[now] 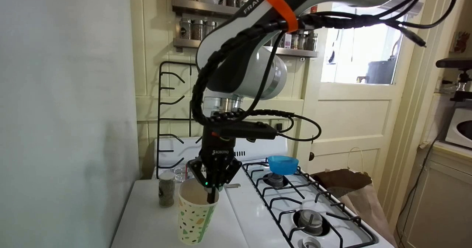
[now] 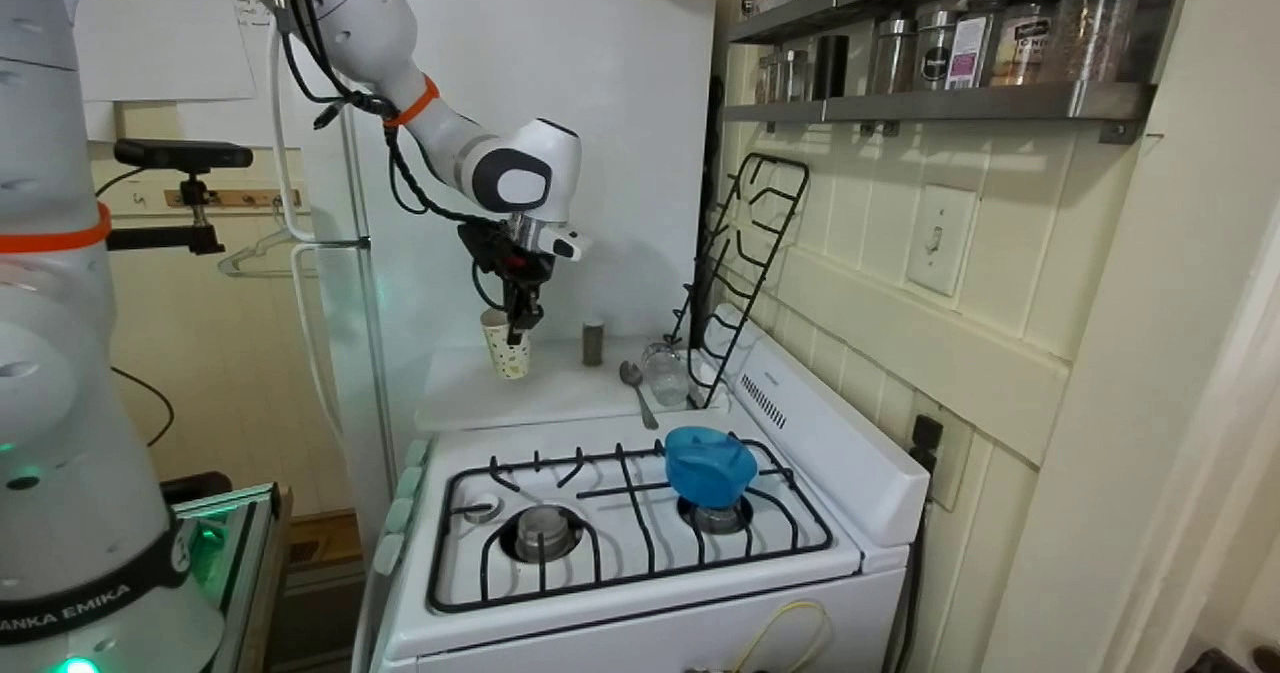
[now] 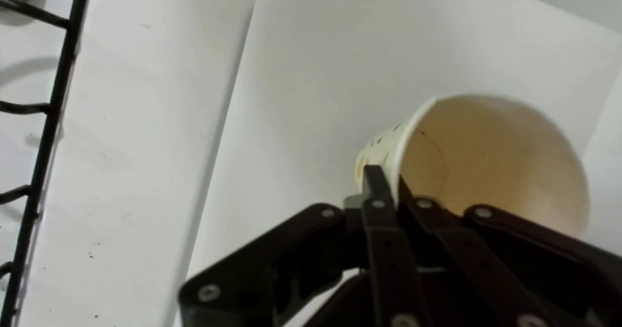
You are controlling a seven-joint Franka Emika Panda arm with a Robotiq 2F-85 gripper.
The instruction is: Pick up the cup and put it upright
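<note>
Cup [image 1: 195, 218], pale cream, tapered, speckled; mouth up, slightly tilted; wall clasped in gripper [image 3: 392, 179].
Setting of jaws: nearly together, apart only by the cup's thin wall; in wrist view, one finger [image 3: 376, 186] outside, one inside the mouth, rim passing between; base of cup well below the fingertips. Location of cup: at the white surface [image 2: 560, 393] adjoining the stove [image 2: 650, 591]; contact of base with surface not determinable. Same surface, alongside stove: small shaker [image 1: 166, 193], filled; spoon [image 2: 632, 376], handle toward stove; clear glassware [image 2: 666, 378], near stove's rear. On stove: bright blue container [image 2: 710, 468], over rear burner [image 2: 718, 519].
</note>
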